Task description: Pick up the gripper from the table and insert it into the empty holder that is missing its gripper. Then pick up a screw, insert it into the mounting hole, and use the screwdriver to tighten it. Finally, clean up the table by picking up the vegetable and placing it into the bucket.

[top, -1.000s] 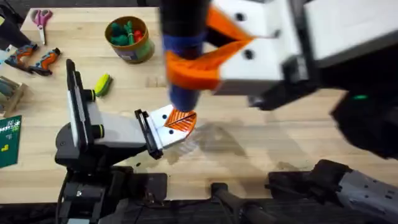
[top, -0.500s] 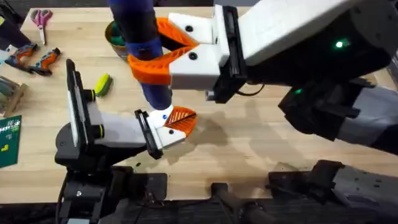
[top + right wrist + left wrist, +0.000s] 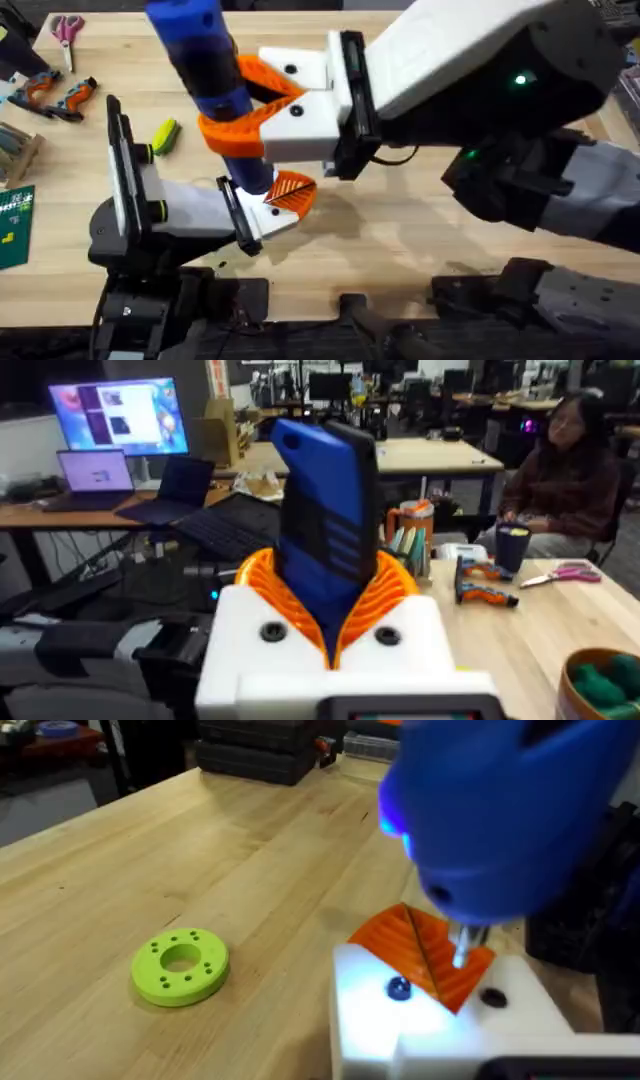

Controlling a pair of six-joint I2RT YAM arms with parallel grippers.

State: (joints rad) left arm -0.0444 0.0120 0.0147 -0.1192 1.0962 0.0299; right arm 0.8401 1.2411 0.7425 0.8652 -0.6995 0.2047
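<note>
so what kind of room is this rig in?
Looks like a robotics lab or shared workshop: wooden workbench, a monitor and laptop on desks behind, plus scissors and hand tools.

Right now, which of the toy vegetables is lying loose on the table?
The yellow-green vegetable beside the black arm; the green and red ones sit inside the bucket.

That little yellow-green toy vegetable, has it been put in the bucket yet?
No, the yellow-green vegetable lies on the bare wooden table beside the left arm, apart from any tub.
</note>
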